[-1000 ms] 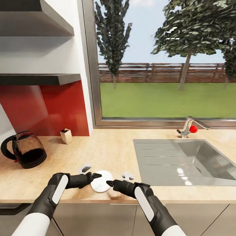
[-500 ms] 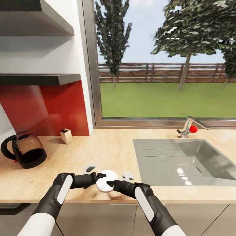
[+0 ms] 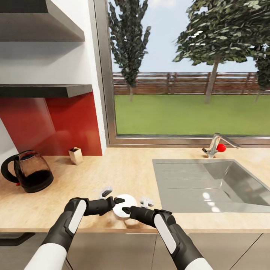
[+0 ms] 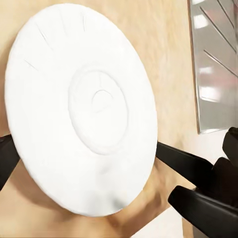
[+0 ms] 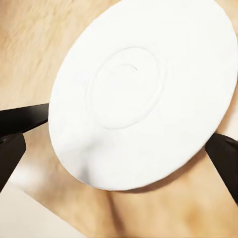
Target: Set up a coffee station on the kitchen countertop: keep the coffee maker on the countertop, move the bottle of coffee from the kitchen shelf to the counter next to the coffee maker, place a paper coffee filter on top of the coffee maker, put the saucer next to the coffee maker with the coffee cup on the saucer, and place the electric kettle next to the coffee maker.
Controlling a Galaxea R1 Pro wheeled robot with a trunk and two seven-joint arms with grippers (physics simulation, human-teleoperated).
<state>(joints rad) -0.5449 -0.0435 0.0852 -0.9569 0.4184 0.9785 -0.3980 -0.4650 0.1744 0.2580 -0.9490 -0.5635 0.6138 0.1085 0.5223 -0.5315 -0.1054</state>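
Drifting rightward since a second ago, carrying the saucer (image 3: 125, 204) along. Left gripper (image 3: 119, 201) pinching the saucer's near-left rim, fingers (image 4: 184, 163) spread across it; right gripper (image 3: 126, 210) meeting the opposite edge, whether gripping, hard to tell. Hovering just over the kitchen countertop (image 3: 123, 172). Sitting well off beyond the left gripper: electric kettle (image 3: 30, 170).
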